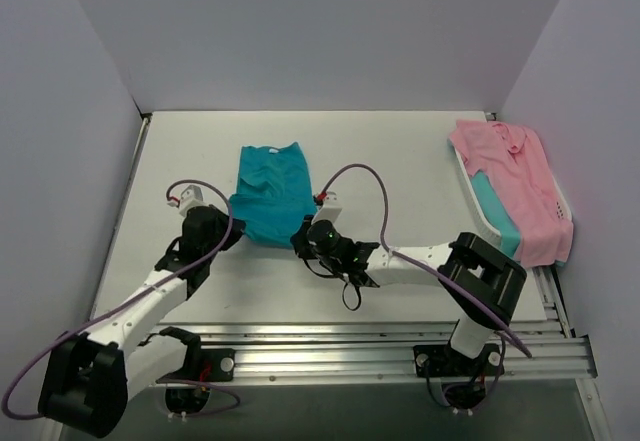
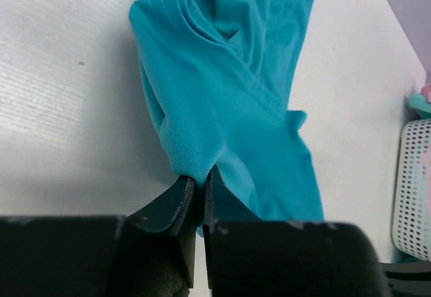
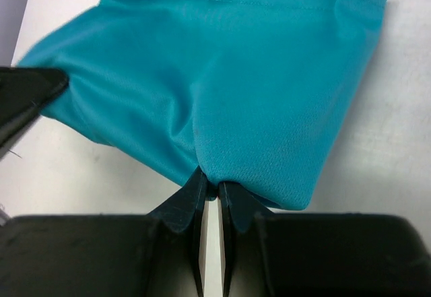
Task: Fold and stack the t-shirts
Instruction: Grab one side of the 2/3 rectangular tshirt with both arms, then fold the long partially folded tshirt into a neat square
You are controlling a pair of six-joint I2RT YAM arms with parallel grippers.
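Note:
A teal t-shirt [image 1: 271,191] lies partly folded in the middle of the table, collar end toward the back wall. My left gripper [image 1: 232,213] is shut on its near left corner; in the left wrist view the teal t-shirt [image 2: 229,88] bunches where that gripper [image 2: 201,174] pinches it. My right gripper [image 1: 303,233] is shut on the near right corner, and the right wrist view shows the teal t-shirt [image 3: 236,75] gathered at the closed tips of this gripper [image 3: 211,186]. A light pink collared t-shirt [image 1: 520,186] lies over another teal one [image 1: 497,206] at the right.
A white perforated basket [image 1: 478,206] at the right edge holds the pink and teal shirts; its wall [image 2: 412,189] shows in the left wrist view. Grey walls close the table on three sides. The metal rail [image 1: 380,346] with both arm bases runs along the near edge.

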